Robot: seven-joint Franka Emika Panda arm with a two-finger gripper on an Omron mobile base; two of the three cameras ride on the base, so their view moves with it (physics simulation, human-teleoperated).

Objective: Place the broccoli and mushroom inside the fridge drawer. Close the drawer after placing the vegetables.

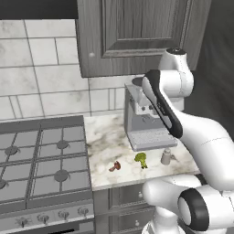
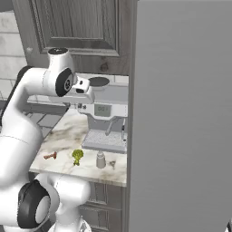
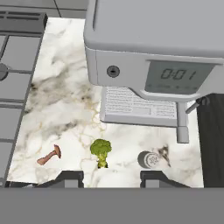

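Your hand (image 3: 111, 178) hangs spread above the marble table (image 3: 65, 109), lower centre of the hand view, lined over the broccoli (image 3: 101, 150); the mushroom (image 3: 49, 156) lies left.

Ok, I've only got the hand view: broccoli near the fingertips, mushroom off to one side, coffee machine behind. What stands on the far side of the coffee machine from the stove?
Observer: A tall, flat grey panel stands right next to the coffee machine. It runs past the top of the right base view.
Operator: How high am I over the vegetables?
Observer: High. The arm carries the hand at about the level of the coffee machine's top, well above the broccoli and the mushroom on the counter.
Operator: Anything under the counter's edge?
Observer: Dark grey drawer fronts, just below the spot where the vegetables lie.
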